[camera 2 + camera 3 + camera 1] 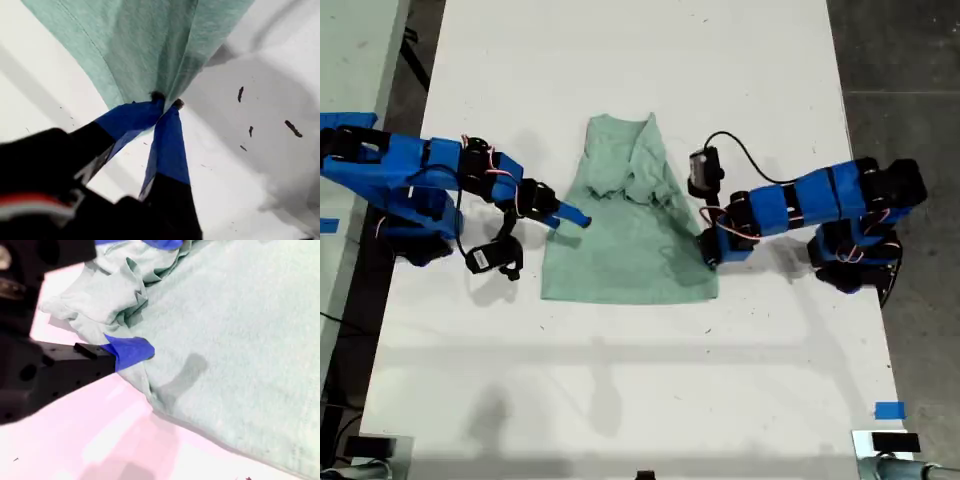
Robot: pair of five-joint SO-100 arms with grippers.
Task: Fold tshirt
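Observation:
The pale mint-green tshirt (620, 250) lies on the white table (620, 380), its lower part flat and its upper part bunched into folds (635, 175). My first gripper (167, 105) is shut on an edge of the tshirt (150, 45), which rises taut from the fingertips; in the exterior view it (708, 250) sits at the shirt's right edge. My second gripper (160, 297) is open over the tshirt (240, 340), one blue finger (130, 352) lying on the cloth near its edge beside the bunched folds. In the exterior view it (575, 215) is at the shirt's left edge.
Both blue arms reach in from the exterior view's left and right sides. Small dark specks (240, 93) mark the table near the first gripper. A blue tape piece (890, 410) lies near the front right corner of the exterior view. Dark floor (900, 60) borders the table.

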